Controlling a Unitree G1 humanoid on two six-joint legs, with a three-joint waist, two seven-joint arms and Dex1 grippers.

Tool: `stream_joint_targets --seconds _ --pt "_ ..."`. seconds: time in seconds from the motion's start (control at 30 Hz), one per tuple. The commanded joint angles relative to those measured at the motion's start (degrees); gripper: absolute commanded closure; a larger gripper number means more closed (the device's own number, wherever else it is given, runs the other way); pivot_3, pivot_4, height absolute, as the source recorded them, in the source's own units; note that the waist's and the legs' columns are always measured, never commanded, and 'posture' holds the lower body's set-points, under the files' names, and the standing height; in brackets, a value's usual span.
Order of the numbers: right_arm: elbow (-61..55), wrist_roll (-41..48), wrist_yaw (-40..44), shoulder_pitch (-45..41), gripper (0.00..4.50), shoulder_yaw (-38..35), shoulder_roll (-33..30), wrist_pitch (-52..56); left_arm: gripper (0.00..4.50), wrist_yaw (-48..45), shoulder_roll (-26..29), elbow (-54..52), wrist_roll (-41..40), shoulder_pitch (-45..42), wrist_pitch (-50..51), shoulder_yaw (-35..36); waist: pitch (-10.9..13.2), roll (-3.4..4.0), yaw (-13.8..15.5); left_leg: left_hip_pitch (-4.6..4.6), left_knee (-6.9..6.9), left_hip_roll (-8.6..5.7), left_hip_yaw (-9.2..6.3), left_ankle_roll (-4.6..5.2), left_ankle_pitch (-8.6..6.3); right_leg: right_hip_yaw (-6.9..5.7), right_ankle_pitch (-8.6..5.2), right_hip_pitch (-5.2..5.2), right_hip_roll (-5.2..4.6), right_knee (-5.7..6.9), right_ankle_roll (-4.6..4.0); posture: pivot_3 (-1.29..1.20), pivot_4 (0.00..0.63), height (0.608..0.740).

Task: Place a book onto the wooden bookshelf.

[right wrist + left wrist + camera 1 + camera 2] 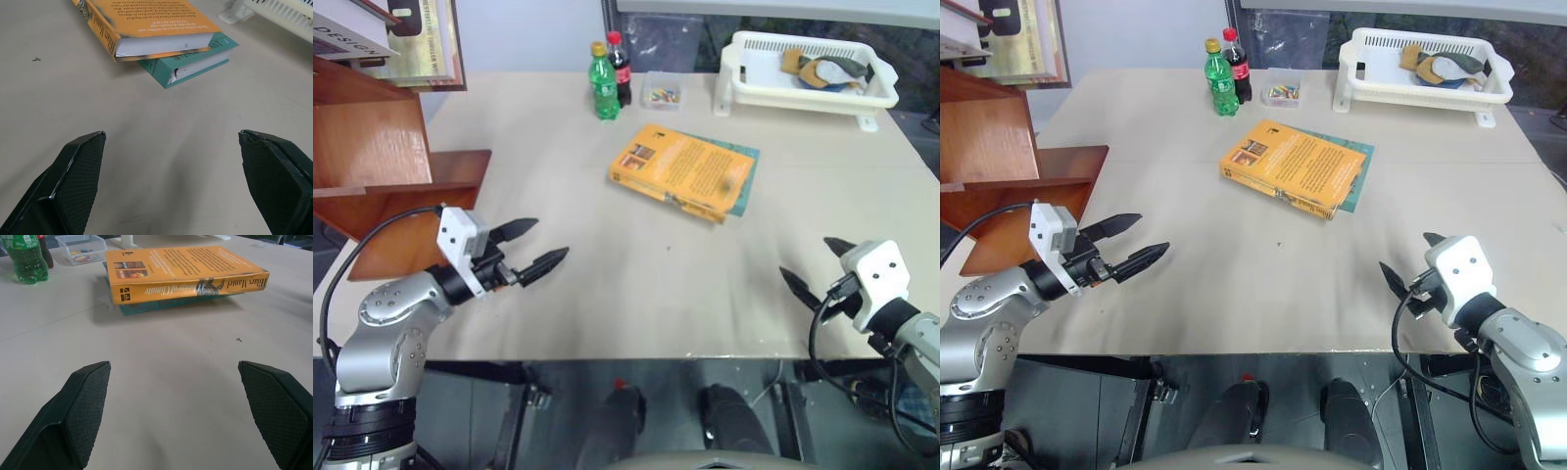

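An orange-yellow book [680, 168] lies flat in the middle of the table, stacked on a teal-blue book [745, 178] whose edge sticks out to the right. In the left wrist view the orange book [181, 271] shows its spine; in the right wrist view its white page edges [161, 45] face me. The reddish-brown wooden bookshelf [382, 176] stands at the table's left edge. My left gripper [530, 247] hovers open near the front left, pointing at the books, empty. At the front right my right gripper [816, 264] is open and empty too.
A green bottle [602, 83] and a cola bottle [620, 67] stand at the back centre beside a small clear box [663, 90]. A white plastic basket tray [808, 70] with items sits at the back right. Bare tabletop [656, 274] lies between the grippers and the books.
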Motion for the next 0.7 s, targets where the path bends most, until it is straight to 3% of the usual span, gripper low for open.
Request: stream_joint_targets --seconds 0.03,0.37,0.57,0.7 --pt "-1.7 0.1 -0.4 0.0 0.04 -1.0 -0.1 -1.0 0.0 1.6 -0.5 -2.5 -2.2 -0.5 1.9 0.5 0.0 0.0 0.0 0.0 0.0 0.0 0.0 0.0 0.0 0.0 0.0 0.0 0.0 0.0 0.0 0.0 0.15 0.74" --pt "-2.3 -5.5 -2.0 -2.0 0.04 6.3 0.3 -4.5 0.0 9.8 -5.6 -7.9 -9.0 -3.6 12.7 -2.4 0.0 -0.03 0.0 0.01 0.01 -0.01 -0.01 0.0 0.0 -0.01 0.0 0.0 0.02 0.02 0.0 0.0 0.15 0.74" --pt "-2.2 -10.4 -3.4 -5.0 0.04 11.5 0.5 -7.2 0.0 26.3 -15.1 -8.7 -15.4 -9.5 25.1 -3.1 0.0 -0.07 0.1 0.0 0.15 -0.05 -0.05 -0.01 0.0 -0.03 0.01 0.03 0.01 0.1 0.03 0.0 0.15 0.74" --pt "-2.8 -13.2 -5.9 -8.5 0.04 14.5 1.9 -6.2 0.0 33.2 -20.6 -1.9 -23.7 -15.7 34.4 -1.0 0.0 -0.07 0.1 -0.06 0.2 -0.07 -0.15 -0.01 0.01 -0.1 0.02 0.01 0.02 0.13 0.03 0.0 0.15 0.74"
